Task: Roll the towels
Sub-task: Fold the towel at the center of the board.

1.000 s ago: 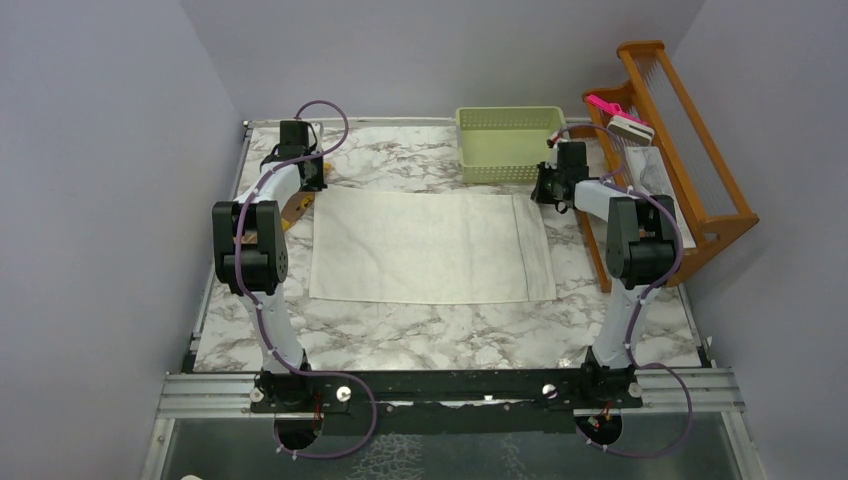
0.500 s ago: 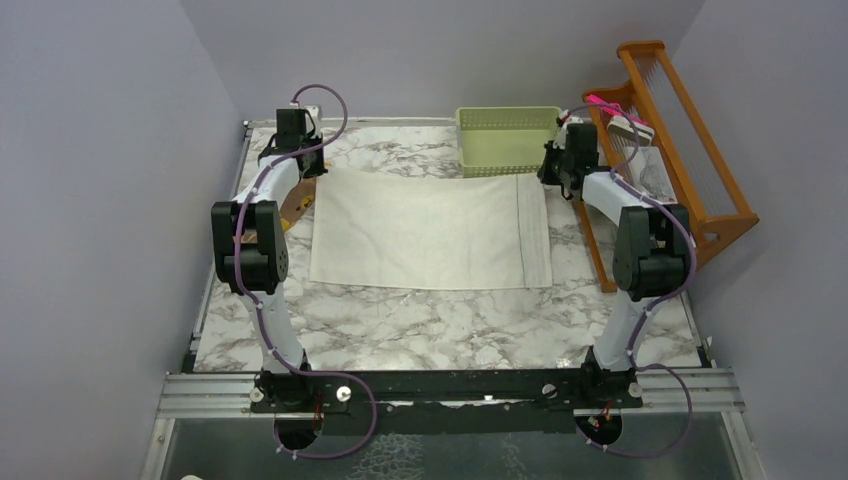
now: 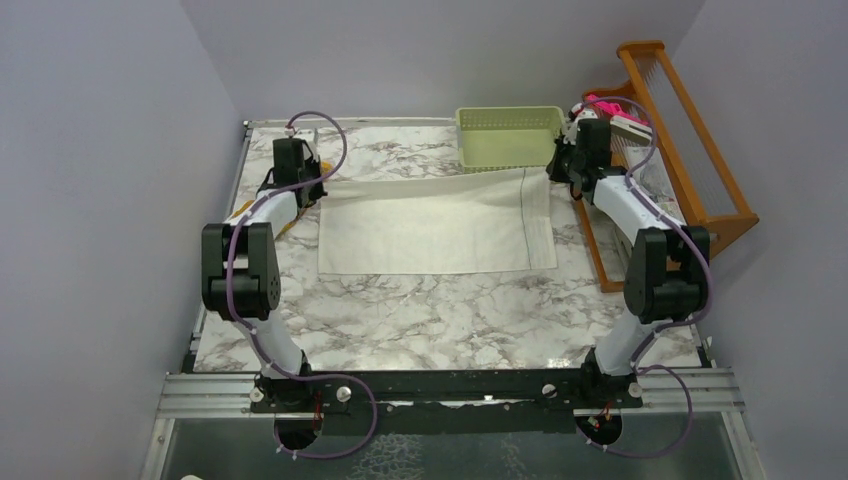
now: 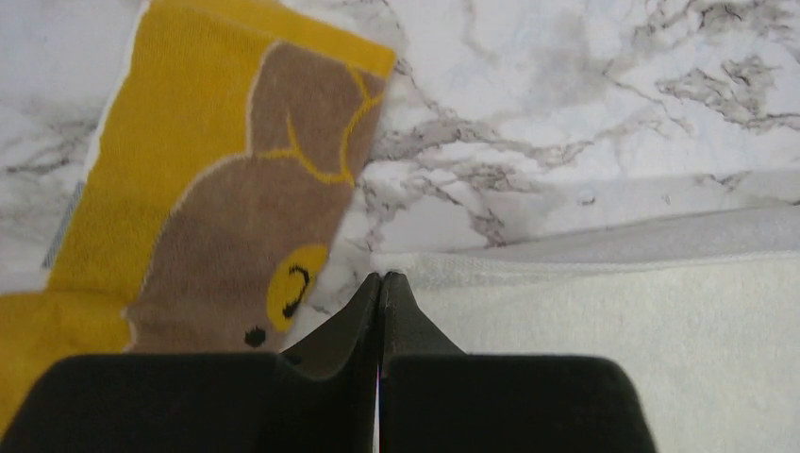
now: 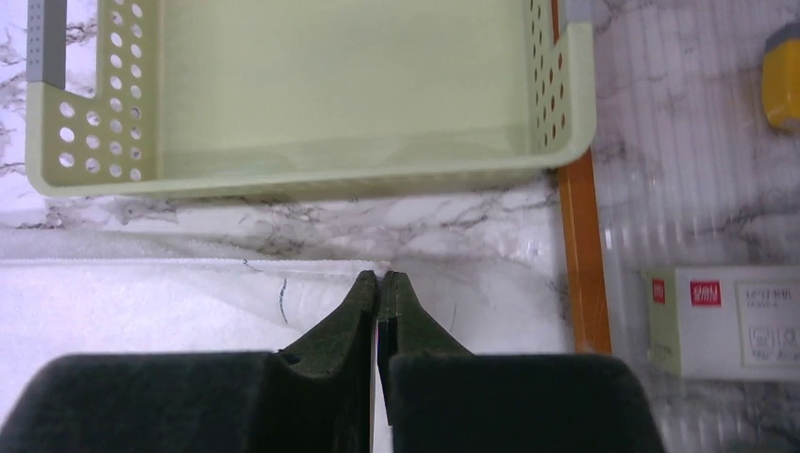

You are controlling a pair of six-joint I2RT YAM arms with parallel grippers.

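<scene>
The white towel (image 3: 435,225) lies spread across the middle of the table (image 3: 430,320), near hem free and flat. The yellow towel (image 4: 189,170), bear-printed, lies at nine o'clock of it, just beside its far left corner.

The left gripper (image 4: 380,279) has its jaws together, pinching that corner at the very hem. The right gripper (image 5: 382,277) has its jaws together on the far right corner, also at the extreme edge. The green basket (image 5: 311,184) stands near, at twelve o'clock of the right gripper.

Risks, as judged:
- Both holds are shallow, so a corner could slip free under any pull.
- Unequal travel of the arms would skew the roll.
- The right gripper could foul the basket wall.
- The left gripper could drag the yellow towel along.
</scene>
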